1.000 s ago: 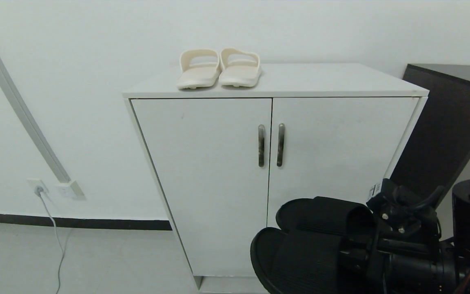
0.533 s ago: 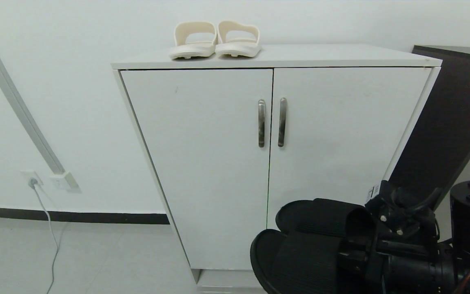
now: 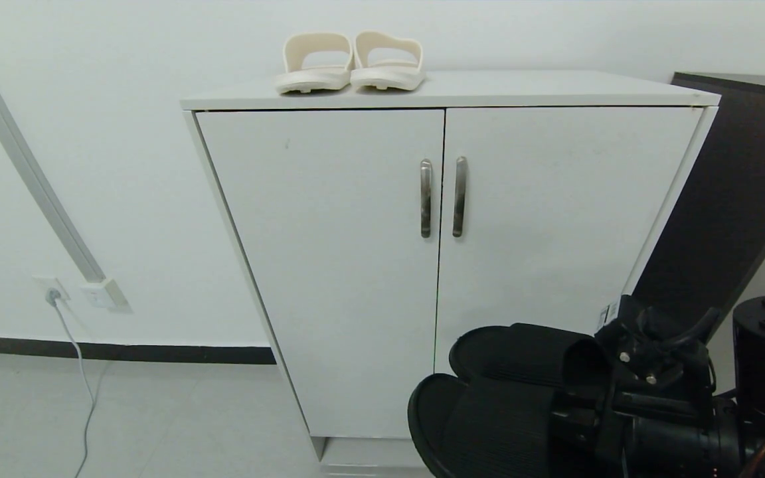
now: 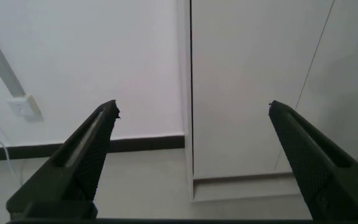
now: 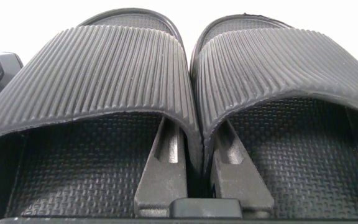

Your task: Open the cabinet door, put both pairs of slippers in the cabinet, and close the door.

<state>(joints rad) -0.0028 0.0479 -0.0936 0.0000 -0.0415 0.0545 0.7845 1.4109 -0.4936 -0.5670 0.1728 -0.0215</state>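
Right wrist view shows the right fingers (image 5: pixel 161 168) clamping the black slippers (image 5: pixel 123 68) together, one finger inside each

cabinet (image 3: pixel 329 265) inside: hidden behind its two shut doors.
cabinet foot: cut off by the head view's lower edge.
black slippers (image 3: pixel 509 398): nearer one cut by that edge; heels hidden by the arm.
right tool (image 5: pixel 195 146): fingertips hidden under the straps.
left tool (image 4: pixel 192 107): finger bases cut off by the wrist view's edge.
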